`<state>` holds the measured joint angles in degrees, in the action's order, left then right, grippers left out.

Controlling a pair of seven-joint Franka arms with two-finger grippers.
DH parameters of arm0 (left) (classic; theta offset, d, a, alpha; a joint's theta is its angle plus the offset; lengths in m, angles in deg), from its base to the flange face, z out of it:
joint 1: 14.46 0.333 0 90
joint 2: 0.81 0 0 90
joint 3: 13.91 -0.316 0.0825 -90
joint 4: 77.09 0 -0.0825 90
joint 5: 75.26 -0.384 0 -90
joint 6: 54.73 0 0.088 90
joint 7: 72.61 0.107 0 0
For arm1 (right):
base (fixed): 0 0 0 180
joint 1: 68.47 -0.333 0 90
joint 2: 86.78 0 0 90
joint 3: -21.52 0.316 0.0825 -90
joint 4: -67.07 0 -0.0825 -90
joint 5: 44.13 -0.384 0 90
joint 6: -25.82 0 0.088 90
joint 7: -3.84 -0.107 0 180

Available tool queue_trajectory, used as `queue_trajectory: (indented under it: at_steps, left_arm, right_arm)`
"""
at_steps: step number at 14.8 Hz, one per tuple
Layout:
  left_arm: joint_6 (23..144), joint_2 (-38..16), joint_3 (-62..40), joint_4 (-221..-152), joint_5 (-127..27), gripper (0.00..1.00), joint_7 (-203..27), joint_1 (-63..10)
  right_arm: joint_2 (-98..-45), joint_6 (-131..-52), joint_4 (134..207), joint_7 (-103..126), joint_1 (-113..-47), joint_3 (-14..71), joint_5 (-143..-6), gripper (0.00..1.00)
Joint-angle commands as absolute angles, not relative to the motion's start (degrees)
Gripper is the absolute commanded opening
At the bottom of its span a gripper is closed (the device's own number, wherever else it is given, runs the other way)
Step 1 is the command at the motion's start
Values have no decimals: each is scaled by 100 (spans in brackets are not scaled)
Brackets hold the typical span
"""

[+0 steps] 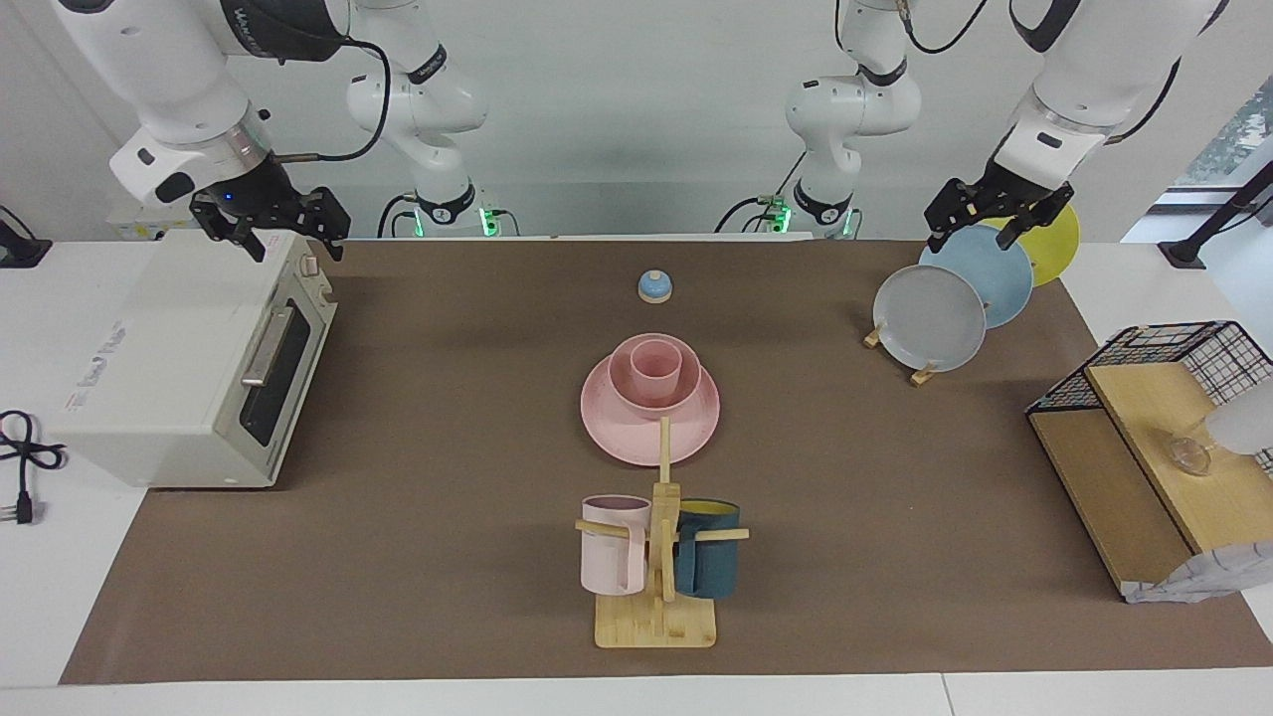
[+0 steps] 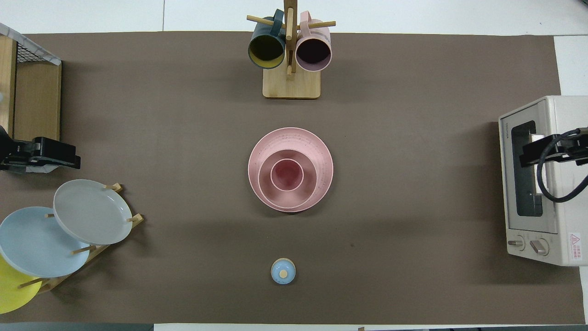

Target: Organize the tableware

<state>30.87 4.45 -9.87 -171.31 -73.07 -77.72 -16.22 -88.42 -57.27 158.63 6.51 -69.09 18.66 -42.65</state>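
Observation:
The pink set stands stacked in the middle of the brown mat: the wide plate [image 1: 619, 435] [image 2: 294, 138], the bowl [image 1: 692, 388] [image 2: 266, 185] on it, and the small cup [image 1: 656, 366] [image 2: 287, 174] upright in the bowl. My left gripper [image 1: 975, 237] [image 2: 50, 155] is open and empty, up in the air over the plate rack at the left arm's end. My right gripper [image 1: 295, 244] [image 2: 542, 154] is open and empty, over the toaster oven at the right arm's end. Both arms wait, well away from the stack.
A wooden mug tree [image 1: 658, 567] with a pale pink mug [image 1: 612, 545] and a dark teal mug [image 1: 708, 549] stands farther from the robots than the stack. A small blue lidded jar [image 1: 654, 286] sits nearer. Grey [image 1: 927, 318], blue and yellow plates lean in a rack. A toaster oven [image 1: 189, 368] and a wire-and-wood shelf [image 1: 1144, 438] sit at the table's ends.

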Motion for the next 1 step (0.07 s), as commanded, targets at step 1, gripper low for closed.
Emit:
queue_trajectory:
  at_steps: [1]
  left_arm:
    - [3078,508,-908,-17210,-7271,100,-7656,-1464]
  right_arm:
    - [-8889,-5671,15901,771,-6882,1871,-4342,100]
